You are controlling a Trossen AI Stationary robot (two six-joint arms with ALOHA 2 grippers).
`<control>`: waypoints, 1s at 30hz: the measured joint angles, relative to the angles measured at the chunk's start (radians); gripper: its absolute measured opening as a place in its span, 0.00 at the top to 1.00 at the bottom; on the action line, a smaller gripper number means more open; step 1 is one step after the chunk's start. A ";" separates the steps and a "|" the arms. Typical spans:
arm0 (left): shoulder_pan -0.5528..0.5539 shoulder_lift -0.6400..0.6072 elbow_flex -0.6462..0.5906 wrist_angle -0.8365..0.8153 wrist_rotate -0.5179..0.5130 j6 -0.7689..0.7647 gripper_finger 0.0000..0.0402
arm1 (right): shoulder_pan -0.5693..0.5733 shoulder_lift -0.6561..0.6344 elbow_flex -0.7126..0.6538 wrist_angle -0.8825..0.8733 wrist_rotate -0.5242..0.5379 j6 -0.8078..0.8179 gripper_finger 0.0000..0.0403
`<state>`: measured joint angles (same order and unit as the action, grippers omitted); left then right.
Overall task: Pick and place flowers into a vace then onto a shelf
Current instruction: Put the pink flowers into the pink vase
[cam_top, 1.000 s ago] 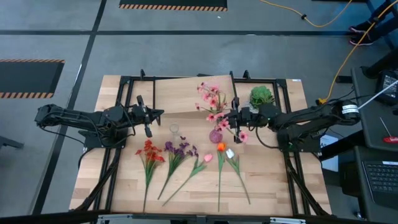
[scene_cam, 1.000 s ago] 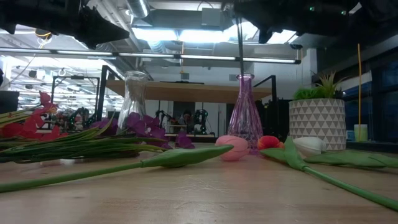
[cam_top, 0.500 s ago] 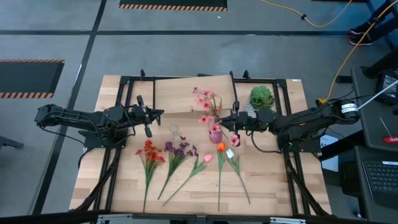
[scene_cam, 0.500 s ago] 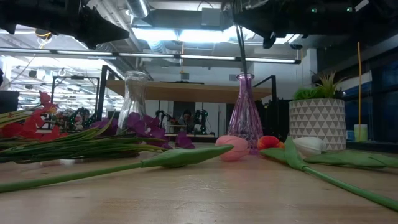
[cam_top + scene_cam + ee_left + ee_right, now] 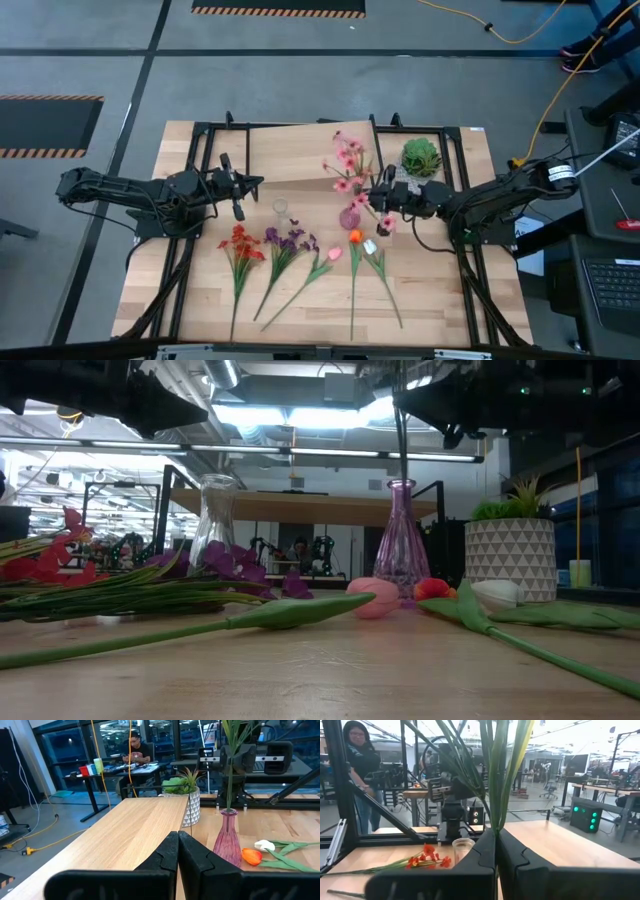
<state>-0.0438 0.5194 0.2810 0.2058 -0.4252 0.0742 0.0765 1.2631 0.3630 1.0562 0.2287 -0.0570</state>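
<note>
right end effector [image 5: 379,197] gripping pink flowers [image 5: 347,160], purple vase [image 5: 349,217]

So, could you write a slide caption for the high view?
Right gripper holds a pink flower stem in the purple vase; left gripper waits.

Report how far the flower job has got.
Done: the pink-blossomed spray has its stem in the purple glass vase. In hand: the right pincer is shut on that stem above the vase. Left: the red, purple, pink, orange and white flowers lie on the table, the clear glass vase is empty, and nothing sits on the light-wood shelf. The left pincer waits shut.
</note>
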 joint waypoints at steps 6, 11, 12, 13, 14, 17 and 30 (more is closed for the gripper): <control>0.000 0.000 0.000 0.000 0.000 0.000 0.99 | 0.000 0.045 0.000 0.003 -0.001 0.024 1.00; 0.000 0.000 0.000 0.000 0.000 0.000 0.99 | 0.000 0.112 0.000 0.091 -0.001 0.019 1.00; 0.000 0.000 0.000 0.000 0.000 0.000 0.99 | 0.000 0.125 0.000 0.102 -0.001 0.019 1.00; 0.000 0.000 0.000 0.000 0.000 0.000 0.99 | 0.000 0.137 0.000 0.107 -0.001 0.022 1.00; 0.000 0.000 0.000 0.000 0.000 0.000 0.99 | 0.000 0.146 0.000 0.108 -0.001 0.025 1.00; 0.000 0.000 0.000 0.000 0.000 0.000 0.99 | 0.000 0.159 0.000 0.112 -0.001 0.027 1.00; 0.000 0.000 0.000 0.000 0.000 0.000 0.99 | 0.015 0.159 -0.025 0.132 0.001 0.027 1.00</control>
<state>-0.0440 0.5198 0.2810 0.2058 -0.4252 0.0742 0.0915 1.4220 0.3381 1.1885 0.2297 -0.0296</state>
